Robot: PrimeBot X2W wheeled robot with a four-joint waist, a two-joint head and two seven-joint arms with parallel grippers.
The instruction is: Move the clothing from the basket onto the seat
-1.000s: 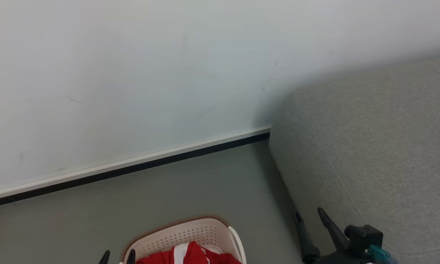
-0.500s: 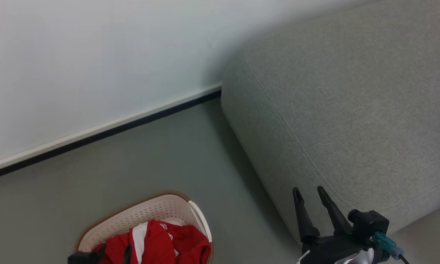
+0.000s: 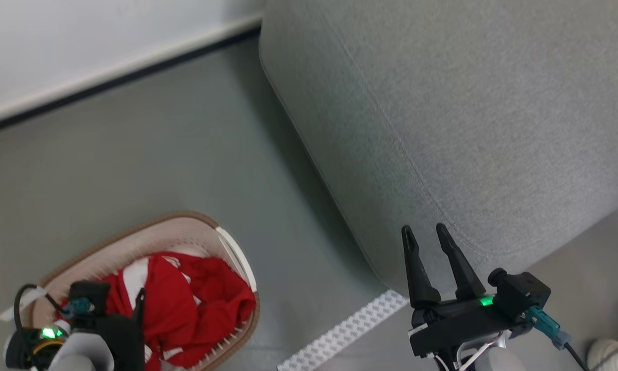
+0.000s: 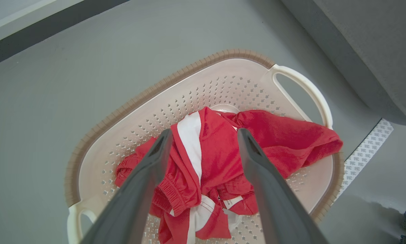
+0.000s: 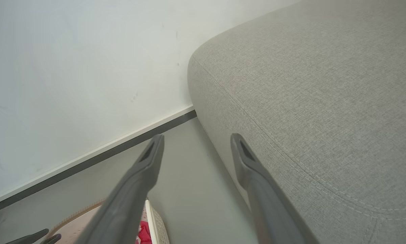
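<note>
while the grey seat [image 3: 468, 103] stands right of the basket [image 3: 133, 229], clothing [image 3: 185, 304] lies heaped inside it, under the left gripper [image 4: 204, 134], jaws spread, empty; right gripper [image 3: 424, 232] likewise. best drop onto the bunched middle; left wrist view gives waistband folds [image 4: 170, 200] the head view hides behind the forearm [image 3: 82, 355].

Crumpled red-and-white clothing [image 4: 223, 152] fills the basket [image 4: 121, 112] beside the grey seat [image 3: 468, 113].

No legible text, tiny repeated marks on floor strip [image 4: 367, 150] unreadable
</note>
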